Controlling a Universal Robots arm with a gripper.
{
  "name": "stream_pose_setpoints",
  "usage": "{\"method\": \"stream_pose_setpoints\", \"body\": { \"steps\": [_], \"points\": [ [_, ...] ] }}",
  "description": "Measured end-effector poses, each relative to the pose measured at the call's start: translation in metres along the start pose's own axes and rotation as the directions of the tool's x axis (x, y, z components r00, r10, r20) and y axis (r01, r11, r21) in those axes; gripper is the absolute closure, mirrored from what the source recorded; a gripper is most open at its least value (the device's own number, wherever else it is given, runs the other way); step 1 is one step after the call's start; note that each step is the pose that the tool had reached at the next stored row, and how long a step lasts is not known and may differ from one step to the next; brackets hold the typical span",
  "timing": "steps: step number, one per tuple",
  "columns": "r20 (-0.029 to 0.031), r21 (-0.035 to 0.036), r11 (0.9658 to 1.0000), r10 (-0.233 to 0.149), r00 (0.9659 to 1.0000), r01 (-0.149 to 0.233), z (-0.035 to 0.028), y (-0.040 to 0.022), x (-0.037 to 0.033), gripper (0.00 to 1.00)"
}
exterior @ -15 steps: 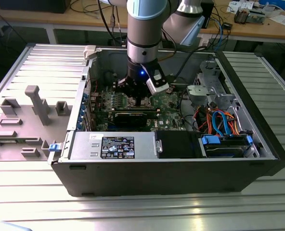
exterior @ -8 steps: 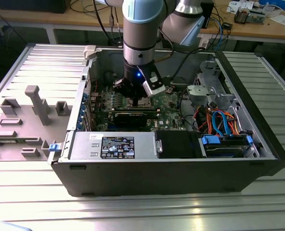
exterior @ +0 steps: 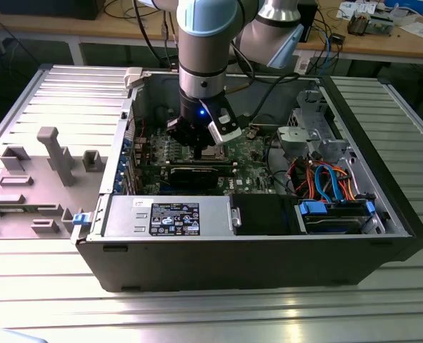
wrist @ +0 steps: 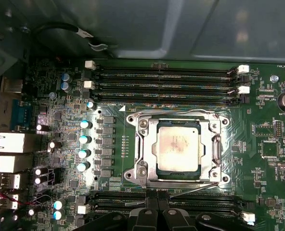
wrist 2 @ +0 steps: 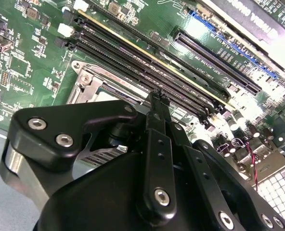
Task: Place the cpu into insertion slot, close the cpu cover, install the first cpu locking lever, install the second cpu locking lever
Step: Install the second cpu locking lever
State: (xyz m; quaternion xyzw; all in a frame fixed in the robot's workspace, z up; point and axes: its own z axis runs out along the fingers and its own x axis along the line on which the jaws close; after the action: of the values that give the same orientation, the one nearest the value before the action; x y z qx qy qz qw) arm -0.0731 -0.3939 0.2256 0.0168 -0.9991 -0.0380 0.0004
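Note:
The cpu (wrist: 176, 148), a silver-grey square, lies flat in the insertion slot (wrist: 137, 169) of the green motherboard. The cpu cover (wrist: 148, 144) lies down around it as a silver frame. One thin wire lever (wrist: 218, 153) runs along one side of the socket. A second lever (wrist: 190, 189) slants free along the side nearest my gripper (wrist: 158, 214). My black fingers are pressed together, just off that side of the socket, with nothing seen between them. In the exterior view my gripper (exterior: 199, 148) hangs low inside the open computer case. A corner of the socket (wrist 2: 90, 83) shows beyond my gripper (wrist 2: 157, 102) in the second wrist view.
Long black memory slots (wrist: 166, 79) run on both sides of the socket. Upright capacitors (wrist: 84, 139) stand beside it. A long black card (exterior: 197, 174), a power supply box (exterior: 168, 216) and a drive cage with coloured cables (exterior: 333, 186) crowd the case.

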Motion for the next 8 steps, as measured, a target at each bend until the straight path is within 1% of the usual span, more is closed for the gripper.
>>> {"method": "stream_pose_setpoints", "body": {
  "steps": [8],
  "points": [
    [0.0,0.0,1.0,0.0,1.0,0.0,0.0,-0.0001,0.0,0.89]
  ]
}}
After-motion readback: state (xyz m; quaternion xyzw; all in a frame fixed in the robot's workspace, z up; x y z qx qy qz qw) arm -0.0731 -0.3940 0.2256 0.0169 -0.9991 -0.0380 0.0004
